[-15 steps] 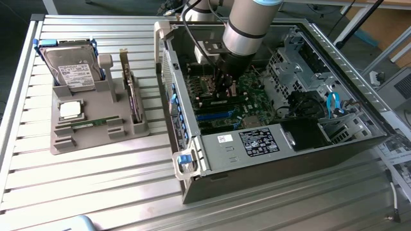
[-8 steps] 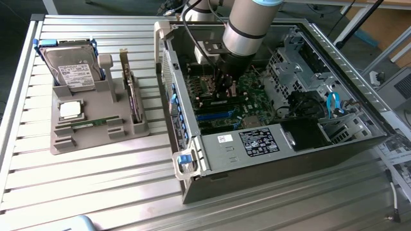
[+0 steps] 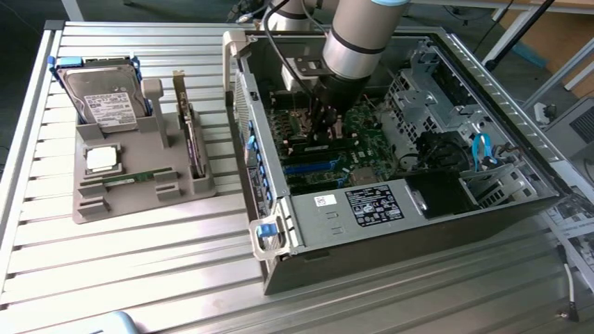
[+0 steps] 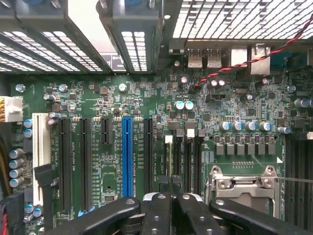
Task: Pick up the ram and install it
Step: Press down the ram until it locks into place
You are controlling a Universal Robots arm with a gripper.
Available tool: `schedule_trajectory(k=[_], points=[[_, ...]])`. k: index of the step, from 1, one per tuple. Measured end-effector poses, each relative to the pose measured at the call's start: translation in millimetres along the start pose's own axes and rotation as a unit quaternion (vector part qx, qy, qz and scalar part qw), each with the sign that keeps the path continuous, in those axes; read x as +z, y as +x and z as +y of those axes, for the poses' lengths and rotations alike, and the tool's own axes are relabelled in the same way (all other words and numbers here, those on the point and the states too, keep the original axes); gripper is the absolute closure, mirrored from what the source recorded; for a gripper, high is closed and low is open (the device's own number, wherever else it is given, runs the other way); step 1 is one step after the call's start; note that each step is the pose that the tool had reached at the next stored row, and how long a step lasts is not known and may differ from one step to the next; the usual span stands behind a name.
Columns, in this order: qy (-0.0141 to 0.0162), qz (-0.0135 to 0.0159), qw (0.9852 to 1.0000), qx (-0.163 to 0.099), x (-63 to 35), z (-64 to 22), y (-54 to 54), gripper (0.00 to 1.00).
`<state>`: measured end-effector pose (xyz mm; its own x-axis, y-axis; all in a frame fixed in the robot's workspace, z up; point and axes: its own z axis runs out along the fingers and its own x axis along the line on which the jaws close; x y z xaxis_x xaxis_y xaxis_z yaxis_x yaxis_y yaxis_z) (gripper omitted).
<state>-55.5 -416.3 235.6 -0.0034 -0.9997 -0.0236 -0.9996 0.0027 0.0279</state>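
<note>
Reaching down inside the computer case [image 3: 390, 229] with pinched-together fingers, the claw [image 4: 170, 208] hangs over the green board [image 4: 146, 103], while the ram [image 3: 139, 177], thin, light, easily broken and best held by its long edges, is between the fingers at its slot.

The open computer case [image 3: 399, 174] gives way in from above. Inside, the drive cage [image 3: 418, 90] and the gray power supply [image 3: 444, 195] crowd the motherboard [image 4: 146, 98]. Upright expansion slots [image 4: 127, 152] and capacitors [image 4: 244, 126] leave narrow gaps. The counter [image 3: 139, 264] beside the parts holder [image 3: 139, 174] lies free.
</note>
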Motion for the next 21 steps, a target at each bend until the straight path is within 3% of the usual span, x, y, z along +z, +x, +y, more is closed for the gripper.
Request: schedule_trajectory(k=[21], points=[[0.0000, 0.0006, 1.0000, 0.000, -35.6, 0.8, -0.8, 0.89]])
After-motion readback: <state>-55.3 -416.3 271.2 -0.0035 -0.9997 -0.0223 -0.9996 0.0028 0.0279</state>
